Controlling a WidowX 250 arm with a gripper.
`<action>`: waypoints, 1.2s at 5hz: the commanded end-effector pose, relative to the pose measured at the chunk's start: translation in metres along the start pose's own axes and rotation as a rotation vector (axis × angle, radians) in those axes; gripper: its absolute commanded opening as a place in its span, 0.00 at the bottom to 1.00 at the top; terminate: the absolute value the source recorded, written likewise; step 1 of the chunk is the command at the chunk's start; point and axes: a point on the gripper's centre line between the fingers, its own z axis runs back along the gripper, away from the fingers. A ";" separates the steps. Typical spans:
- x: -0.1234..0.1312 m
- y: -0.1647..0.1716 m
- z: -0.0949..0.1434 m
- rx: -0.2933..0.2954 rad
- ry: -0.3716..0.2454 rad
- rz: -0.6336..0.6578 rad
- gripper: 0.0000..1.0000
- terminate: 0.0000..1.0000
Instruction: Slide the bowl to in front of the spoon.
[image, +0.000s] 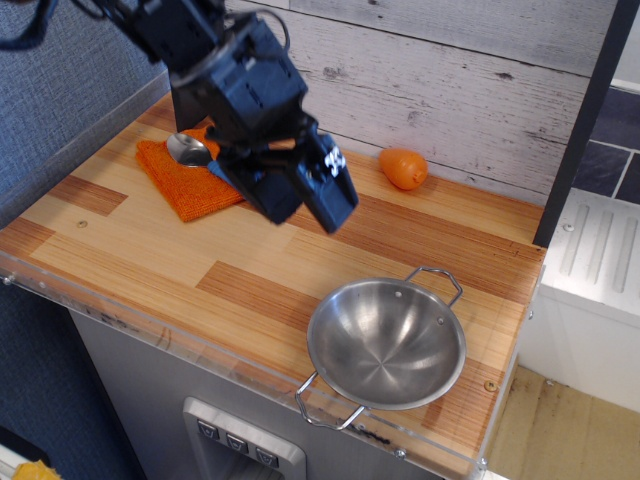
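Stainless steel shines on the bowl (386, 343), which stands at the near right part of the wooden counter (150, 255), close to the near edge. It is round and empty, with two thin wire loop handles on its rim: one handle points to the far right, the other to the near left, over the clear plastic strip at the counter edge. Nothing touches the bowl.

At the far left lies an orange cloth (185, 185). On it rests the spoon (188, 150); only its shiny metal head and the start of its blue handle can be seen, because the robot arm covers the rest.

The dark blue and black gripper (300, 200) hangs above the counter, between the cloth and the bowl, well apart from the bowl. It is tilted, its tip pointing to the near right. From this view I cannot tell if the fingers are spread or pressed together; nothing is seen between them.

Near the far wall of pale wooden planks, a small orange fruit-like object (404, 167) sits on the counter, right of the gripper and far behind the bowl.
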 end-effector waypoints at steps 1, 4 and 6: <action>-0.012 0.009 -0.011 0.085 -0.013 -0.024 1.00 0.00; -0.025 0.028 -0.048 0.013 -0.004 0.101 1.00 0.00; -0.028 0.017 -0.074 -0.065 0.012 0.112 1.00 0.00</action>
